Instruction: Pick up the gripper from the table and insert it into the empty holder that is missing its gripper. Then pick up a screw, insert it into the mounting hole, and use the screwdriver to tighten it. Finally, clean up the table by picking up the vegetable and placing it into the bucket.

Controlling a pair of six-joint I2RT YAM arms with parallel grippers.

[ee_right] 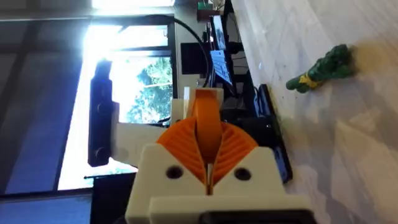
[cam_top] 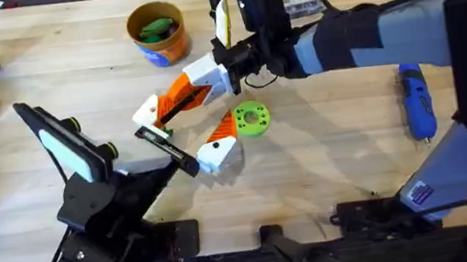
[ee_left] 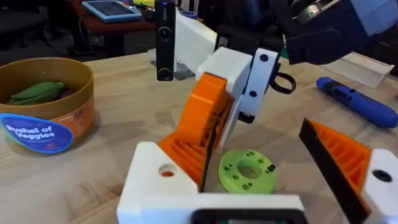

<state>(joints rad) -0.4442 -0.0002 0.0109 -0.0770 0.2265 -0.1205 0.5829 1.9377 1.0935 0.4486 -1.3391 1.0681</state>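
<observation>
The right gripper's (ee_right: 208, 134) fingers were closed on the gripper (cam_top: 185, 91), holding it tilted above the tabletop (cam_top: 331, 164), its white base against the holder (cam_top: 146, 114). It looked like light, stiff printed plastic, best gripped by its orange end. The left gripper (cam_top: 182, 134) was open. The right wrist view showed a green vegetable (ee_right: 320, 70) lying on the wood; the overhead view instead showed the screwdriver (cam_top: 417, 100) and the bucket (cam_top: 158, 35)

Screwdriver (cam_top: 417, 101) lies well right of bucket (cam_top: 157, 32).
</observation>
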